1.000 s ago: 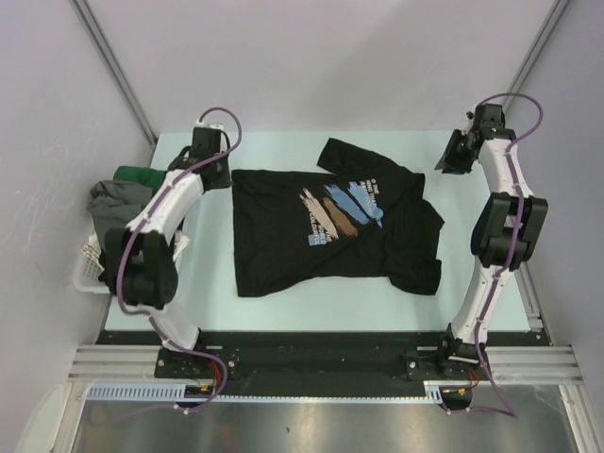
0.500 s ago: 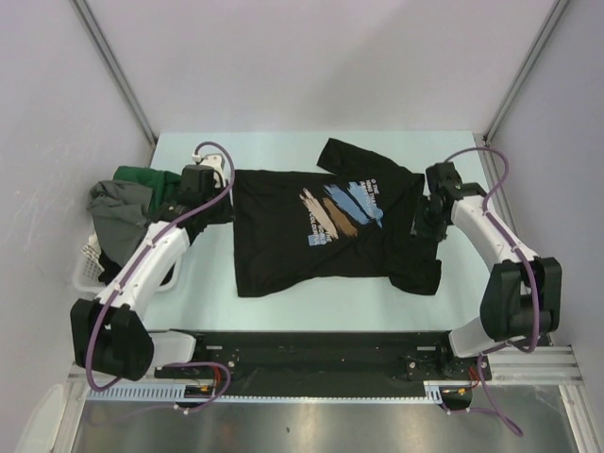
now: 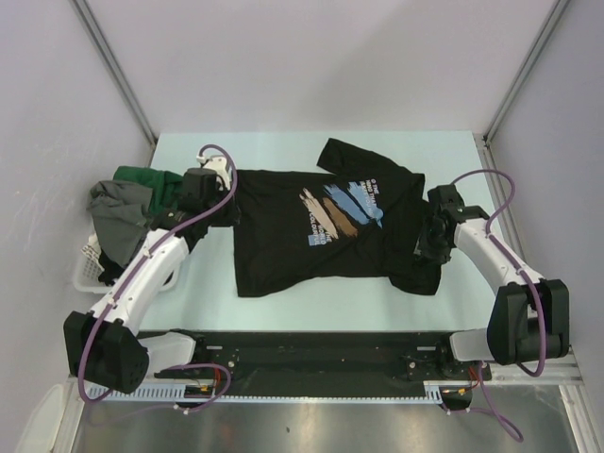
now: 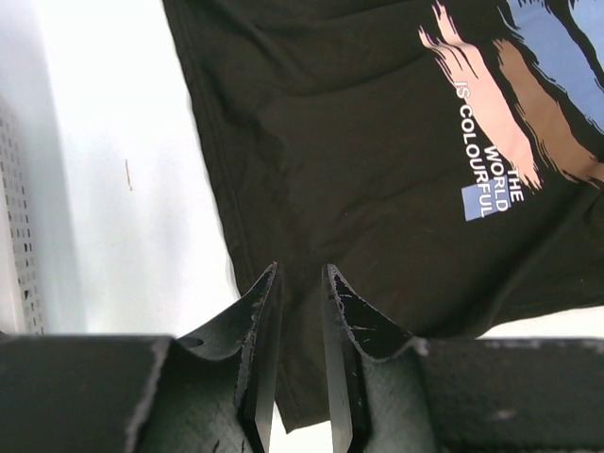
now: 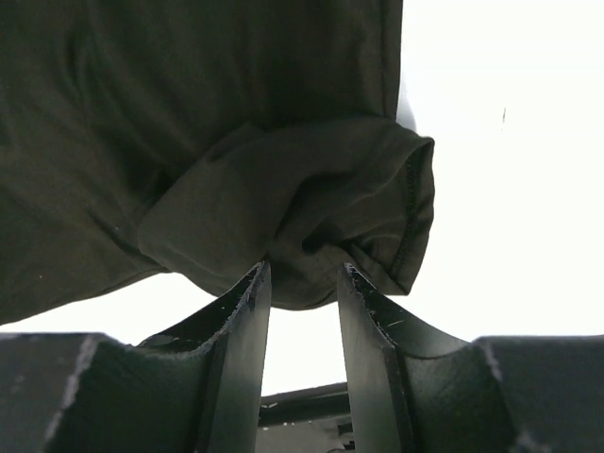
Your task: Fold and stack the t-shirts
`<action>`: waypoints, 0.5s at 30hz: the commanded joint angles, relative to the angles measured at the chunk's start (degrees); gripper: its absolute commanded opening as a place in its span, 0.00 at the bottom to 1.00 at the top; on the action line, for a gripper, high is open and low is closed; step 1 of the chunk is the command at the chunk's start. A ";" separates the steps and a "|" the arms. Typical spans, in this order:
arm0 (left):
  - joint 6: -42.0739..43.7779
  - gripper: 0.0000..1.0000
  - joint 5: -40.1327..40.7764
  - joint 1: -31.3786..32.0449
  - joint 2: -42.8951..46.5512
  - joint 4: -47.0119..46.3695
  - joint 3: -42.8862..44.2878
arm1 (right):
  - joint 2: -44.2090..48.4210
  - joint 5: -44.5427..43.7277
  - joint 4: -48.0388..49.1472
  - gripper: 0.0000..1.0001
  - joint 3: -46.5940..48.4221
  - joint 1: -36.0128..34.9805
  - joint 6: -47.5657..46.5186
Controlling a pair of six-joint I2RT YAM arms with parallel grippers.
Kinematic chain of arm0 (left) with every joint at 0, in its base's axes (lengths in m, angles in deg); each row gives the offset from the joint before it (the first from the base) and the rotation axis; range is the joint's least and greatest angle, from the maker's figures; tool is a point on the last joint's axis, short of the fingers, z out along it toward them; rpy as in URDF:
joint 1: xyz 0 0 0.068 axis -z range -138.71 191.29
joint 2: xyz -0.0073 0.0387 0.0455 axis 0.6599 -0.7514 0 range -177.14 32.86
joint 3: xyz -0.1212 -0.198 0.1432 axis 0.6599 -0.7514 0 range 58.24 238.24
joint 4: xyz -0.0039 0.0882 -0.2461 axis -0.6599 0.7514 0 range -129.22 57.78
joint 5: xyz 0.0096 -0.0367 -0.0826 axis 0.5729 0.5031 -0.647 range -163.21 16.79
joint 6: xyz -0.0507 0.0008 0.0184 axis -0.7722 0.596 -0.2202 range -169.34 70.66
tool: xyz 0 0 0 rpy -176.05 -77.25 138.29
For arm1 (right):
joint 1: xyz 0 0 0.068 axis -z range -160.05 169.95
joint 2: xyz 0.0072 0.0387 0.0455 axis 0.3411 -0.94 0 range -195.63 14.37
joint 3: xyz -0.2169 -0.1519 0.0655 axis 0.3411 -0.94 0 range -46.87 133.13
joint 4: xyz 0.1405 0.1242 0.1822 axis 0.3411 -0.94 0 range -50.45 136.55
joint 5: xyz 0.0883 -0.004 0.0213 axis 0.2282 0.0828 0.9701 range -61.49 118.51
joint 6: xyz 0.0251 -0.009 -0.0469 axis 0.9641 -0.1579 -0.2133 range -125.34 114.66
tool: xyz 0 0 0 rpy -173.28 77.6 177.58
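One black t-shirt lies spread print-up across the table. Nearest you, your right gripper straddles its bunched sleeve, jaws apart, nothing clamped. Further back, your left gripper hangs over the hem edge, jaws narrowly parted. Beside it, a green shirt and a grey shirt heap on the basket.

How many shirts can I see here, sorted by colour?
black printed t-shirt: 1
dark green shirt: 1
grey shirt: 1
Total: 3 shirts in view. The green and grey ones are heaped over the basket, so the heap may hide more.
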State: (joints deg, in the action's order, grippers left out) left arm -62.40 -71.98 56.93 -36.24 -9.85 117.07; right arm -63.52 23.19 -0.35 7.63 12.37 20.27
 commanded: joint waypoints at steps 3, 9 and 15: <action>-0.13 0.28 -0.18 1.06 -0.33 0.43 2.87 | -0.07 -2.06 3.47 0.40 -0.01 -0.42 0.41; -0.04 0.28 0.52 1.24 -0.60 0.87 3.40 | -2.44 -1.88 4.71 0.40 -0.01 -0.34 -0.47; 0.23 0.28 0.79 1.24 -0.86 1.13 3.66 | -4.20 -1.97 4.97 0.40 -0.18 -0.25 -0.82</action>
State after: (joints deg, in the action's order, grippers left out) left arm -62.38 -71.89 57.69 -36.99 -8.41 118.01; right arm -66.84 22.75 3.17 7.48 12.29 19.70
